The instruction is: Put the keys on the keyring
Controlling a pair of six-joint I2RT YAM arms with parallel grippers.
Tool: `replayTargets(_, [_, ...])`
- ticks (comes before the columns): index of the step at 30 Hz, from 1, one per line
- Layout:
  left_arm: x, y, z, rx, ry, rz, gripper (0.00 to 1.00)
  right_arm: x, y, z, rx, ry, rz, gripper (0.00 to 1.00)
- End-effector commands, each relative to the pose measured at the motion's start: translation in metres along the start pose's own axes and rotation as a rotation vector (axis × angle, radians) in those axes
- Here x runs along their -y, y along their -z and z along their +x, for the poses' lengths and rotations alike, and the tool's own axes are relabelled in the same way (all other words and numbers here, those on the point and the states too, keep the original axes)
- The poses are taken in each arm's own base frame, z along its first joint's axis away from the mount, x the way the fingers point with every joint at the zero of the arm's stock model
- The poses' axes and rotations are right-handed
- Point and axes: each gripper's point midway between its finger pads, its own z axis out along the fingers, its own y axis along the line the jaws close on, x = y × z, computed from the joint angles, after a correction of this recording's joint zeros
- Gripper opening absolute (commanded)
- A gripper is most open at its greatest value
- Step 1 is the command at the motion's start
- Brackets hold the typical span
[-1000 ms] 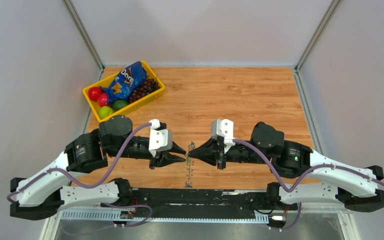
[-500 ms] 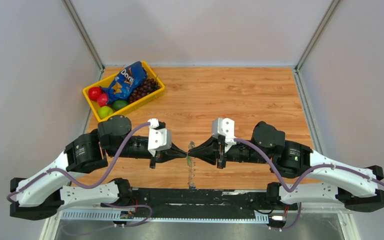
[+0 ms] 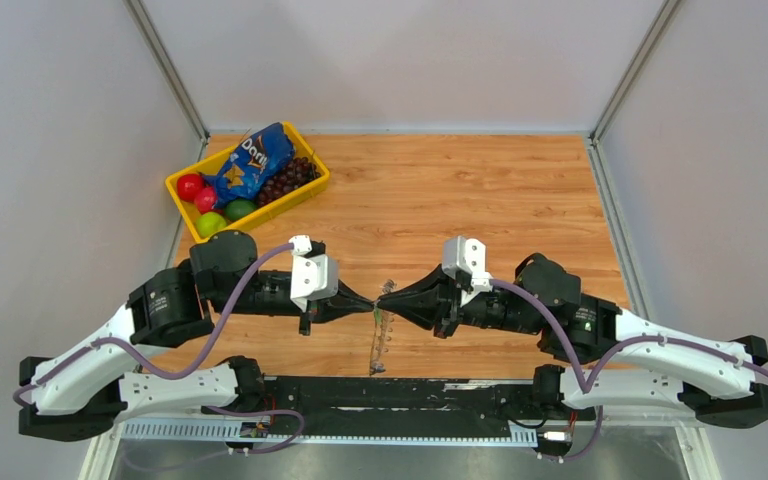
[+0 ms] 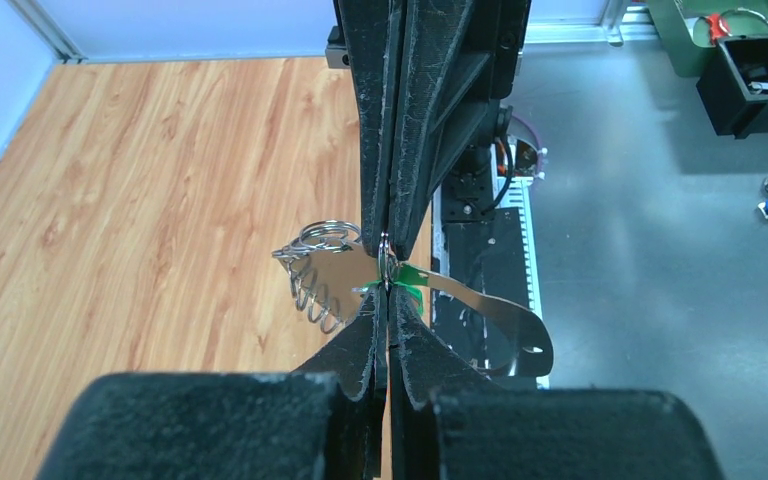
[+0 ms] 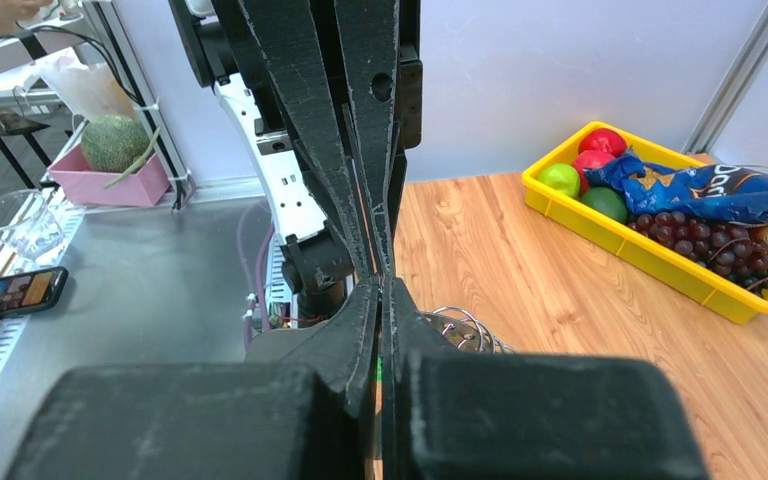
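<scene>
Overhead first: my left hand (image 3: 365, 306) and right hand (image 3: 397, 300) meet tip to tip above the worktop (image 3: 480, 190), midway along its near edge, both arms lying on one line parallel to that edge. The keyring (image 3: 378, 345) sits at the junction, its jagged fringe trailing straight toward the near edge, so its long axis crosses the line of the arms.

Left wrist: my left jaws are pressed together on the small metal hoop, green tag showing right at the tips. The hoop lies in that pinch, touching the right hand's tips opposite.

Right wrist: right jaws also pressed together, apparently on the hoop's rim, though the exact bite is hidden. Ring coils show just beside my tips.

Judgement: neither arm is nearer. The threading turns on sliding the keys across this tip-to-tip line onto the hoop.
</scene>
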Motion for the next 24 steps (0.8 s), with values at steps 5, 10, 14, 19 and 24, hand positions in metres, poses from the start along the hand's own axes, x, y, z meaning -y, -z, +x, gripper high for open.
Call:
replayTargets(5, [0.002,0.001,-0.011,0.051,-0.011,0.008,0.01,-0.002,0.003,-0.058,0.263,-0.031,0.000,0.00])
replayTargets(10, [0.002,0.001,-0.012,0.056,-0.013,0.008,0.03,0.000,0.004,-0.063,0.305,-0.035,0.014,0.00])
replayTargets(14, [0.002,0.003,-0.013,0.065,-0.016,0.007,0.07,0.002,0.003,-0.063,0.320,-0.035,0.021,0.00])
replayTargets(19, [0.003,0.005,-0.015,0.081,-0.019,0.005,0.14,0.004,0.000,-0.062,0.327,-0.035,0.031,0.00])
replayTargets(24, [0.004,0.005,-0.015,0.085,-0.019,0.007,0.17,0.006,-0.001,-0.065,0.353,-0.034,0.041,0.00])
